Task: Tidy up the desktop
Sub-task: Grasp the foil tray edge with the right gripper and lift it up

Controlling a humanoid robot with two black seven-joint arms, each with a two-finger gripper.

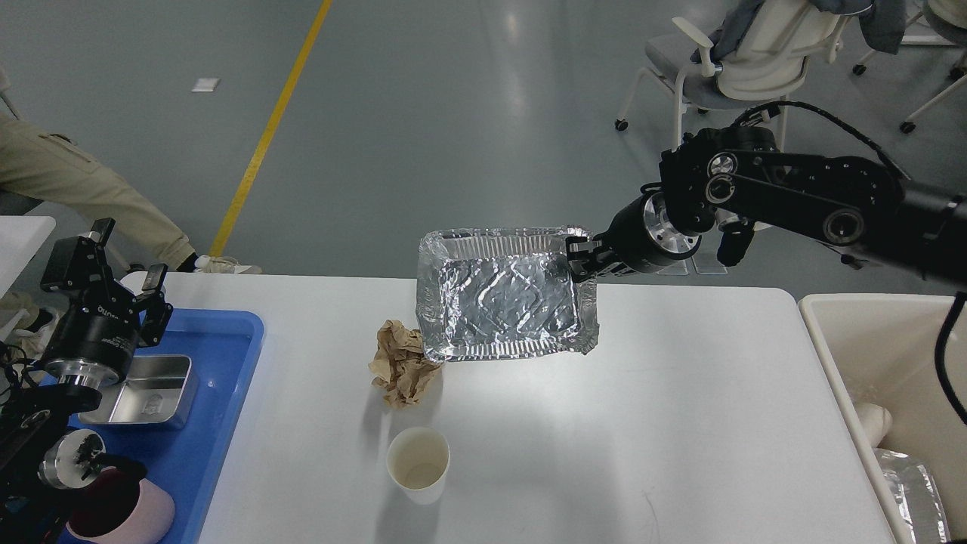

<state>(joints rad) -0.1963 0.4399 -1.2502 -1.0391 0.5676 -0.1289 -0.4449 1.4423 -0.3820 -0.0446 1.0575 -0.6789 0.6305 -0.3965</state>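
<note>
My right tool (pixel 580 258) is clamped on the right rim of the foil tray (pixel 505 304), held open-side up over the white bench (pixel 680 423) with its long axis left-right like the bench's, while my left tool (pixel 113 261) sits spread wide.

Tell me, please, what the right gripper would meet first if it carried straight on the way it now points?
The right gripper points mostly down, clamped on the foil tray. Straight on lies only the tray; past it comes the white bench top, well below.
</note>
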